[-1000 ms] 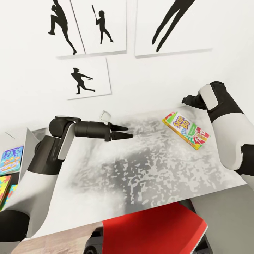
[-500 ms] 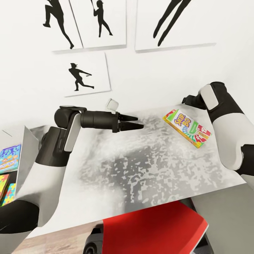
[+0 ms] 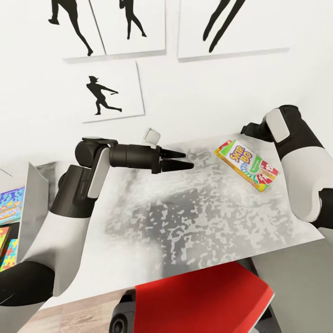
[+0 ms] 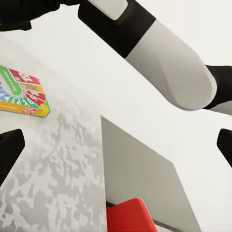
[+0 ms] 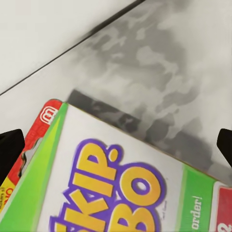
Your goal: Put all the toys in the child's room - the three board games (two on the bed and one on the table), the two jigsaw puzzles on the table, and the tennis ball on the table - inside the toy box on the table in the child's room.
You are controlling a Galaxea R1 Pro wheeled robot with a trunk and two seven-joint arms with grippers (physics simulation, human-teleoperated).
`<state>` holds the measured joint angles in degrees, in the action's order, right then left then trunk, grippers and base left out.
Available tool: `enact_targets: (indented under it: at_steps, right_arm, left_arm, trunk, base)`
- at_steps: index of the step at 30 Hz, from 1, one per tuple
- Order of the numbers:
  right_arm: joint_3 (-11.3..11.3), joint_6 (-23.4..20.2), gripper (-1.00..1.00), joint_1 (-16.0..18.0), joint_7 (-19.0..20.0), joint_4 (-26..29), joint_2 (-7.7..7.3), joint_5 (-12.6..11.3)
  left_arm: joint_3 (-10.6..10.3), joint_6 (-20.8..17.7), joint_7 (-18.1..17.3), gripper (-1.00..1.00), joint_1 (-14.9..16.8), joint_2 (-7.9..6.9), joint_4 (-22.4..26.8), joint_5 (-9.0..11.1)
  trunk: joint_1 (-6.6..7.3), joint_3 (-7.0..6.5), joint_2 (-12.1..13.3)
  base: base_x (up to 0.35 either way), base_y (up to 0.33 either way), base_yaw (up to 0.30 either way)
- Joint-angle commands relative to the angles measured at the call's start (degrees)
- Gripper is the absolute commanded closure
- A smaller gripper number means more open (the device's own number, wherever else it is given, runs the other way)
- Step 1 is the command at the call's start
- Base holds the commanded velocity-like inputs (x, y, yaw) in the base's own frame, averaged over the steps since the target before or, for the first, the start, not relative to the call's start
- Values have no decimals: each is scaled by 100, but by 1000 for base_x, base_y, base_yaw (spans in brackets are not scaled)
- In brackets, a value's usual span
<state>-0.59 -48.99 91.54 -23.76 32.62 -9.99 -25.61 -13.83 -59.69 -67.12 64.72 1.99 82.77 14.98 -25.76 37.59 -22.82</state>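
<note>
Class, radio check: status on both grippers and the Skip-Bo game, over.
Left gripper open, empty, above the table. Right gripper open over Skip-Bo box, not gripping. Nothing in the way.

Our left arm, white-shelled with black joints, bends at the elbow and reaches forward and inward, its black cylindrical wrist level. Our left gripper [image 3: 182, 159] points toward our right side with its two tapered black fingers [image 3: 176, 154] parted, nothing between them. Our right arm rises at the right edge, white forearm bent, its black wrist angled inward and down; its fingertips [image 5: 10, 147] sit wide apart.
</note>
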Motion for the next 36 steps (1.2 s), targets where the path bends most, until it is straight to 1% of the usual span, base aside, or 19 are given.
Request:
enact_targets:
  at_steps: [1,8,16,24,36]
  right_arm:
    - [-2,-15,-100,7,-49,8,-2,-67]
    - [-2,-47,-100,158,-49,12,15,-106]
    - [-8,-64,-100,297,-49,9,68,-118]
    - [-5,-73,-100,317,-49,10,73,-121]
    - [-2,-76,-100,321,-49,11,29,-121]
  left_arm:
    - [-17,-31,-12,-100,5,2,-3,5]
    - [-88,-31,-12,-100,6,3,-5,3]
    - [-102,-31,-12,-100,6,-9,-6,-3]
    - [-102,-31,-13,-100,6,-14,-5,4]
    - [-105,-31,-16,-100,6,-14,-6,5]
  trunk:
    - [-3,17,-10]
    - [-3,83,-10]
    - [-3,158,-10]
    - [-3,233,-10]
    - [-3,345,-10]
  base:
    - [0,0,0]
    - [0,0,0]
    - [0,0,0]
    - [0,0,0]
    - [0,0,0]
